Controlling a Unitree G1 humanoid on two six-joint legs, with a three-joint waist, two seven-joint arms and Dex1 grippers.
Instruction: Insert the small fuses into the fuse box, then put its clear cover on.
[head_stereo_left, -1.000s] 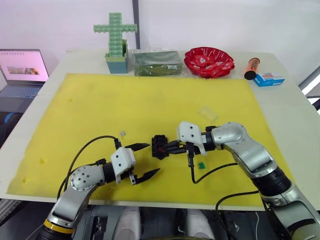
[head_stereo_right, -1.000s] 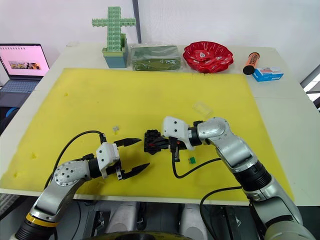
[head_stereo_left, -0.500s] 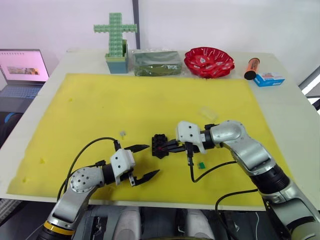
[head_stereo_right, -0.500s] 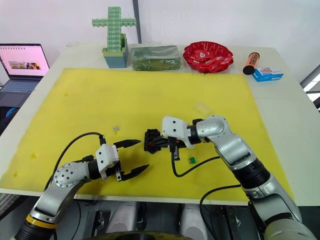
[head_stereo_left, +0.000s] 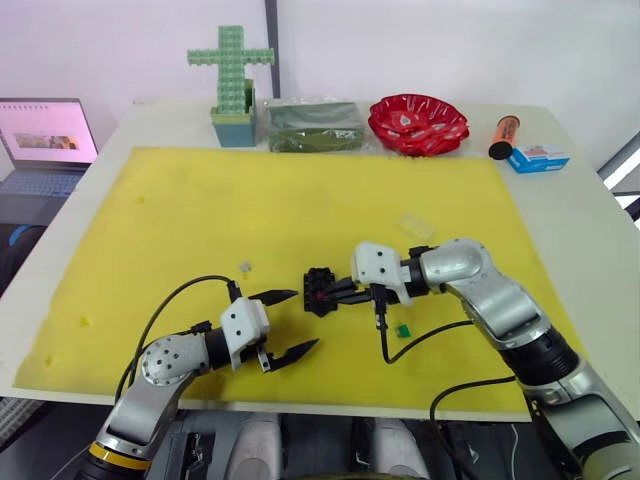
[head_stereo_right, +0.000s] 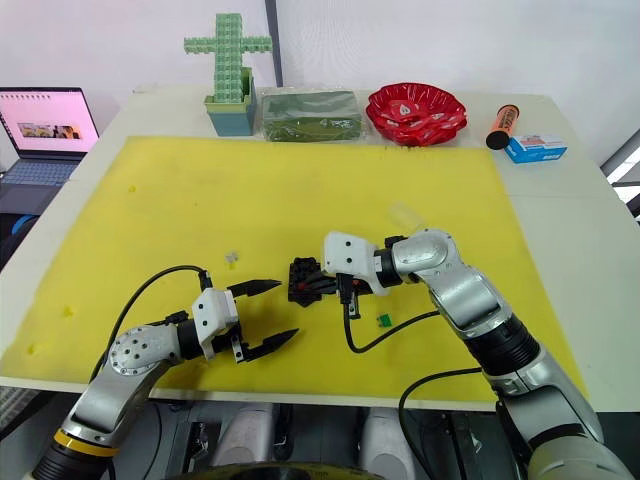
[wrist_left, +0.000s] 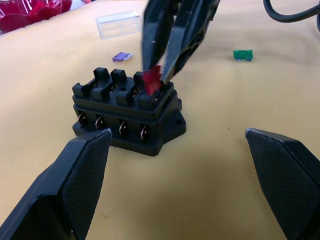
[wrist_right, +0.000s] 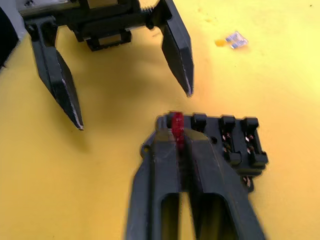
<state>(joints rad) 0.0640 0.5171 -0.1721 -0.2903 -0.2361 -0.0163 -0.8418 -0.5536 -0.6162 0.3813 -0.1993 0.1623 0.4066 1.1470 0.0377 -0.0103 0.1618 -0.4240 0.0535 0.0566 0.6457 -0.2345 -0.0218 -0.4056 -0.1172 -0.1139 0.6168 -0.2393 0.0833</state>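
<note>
The black fuse box sits on the yellow mat, near the front middle. My right gripper is shut on a red fuse and holds it at an end slot on the box's top. My left gripper stands open just left of the box, with nothing between its fingers. A green fuse lies on the mat under my right forearm. A grey fuse lies left of the box. A purplish fuse rests near the clear cover, which lies behind my right arm.
Along the table's far edge stand a green block cross in a pot, a clear-wrapped green package, a red bowl, an orange tube and a blue-white box. A laptop sits off the table's left side.
</note>
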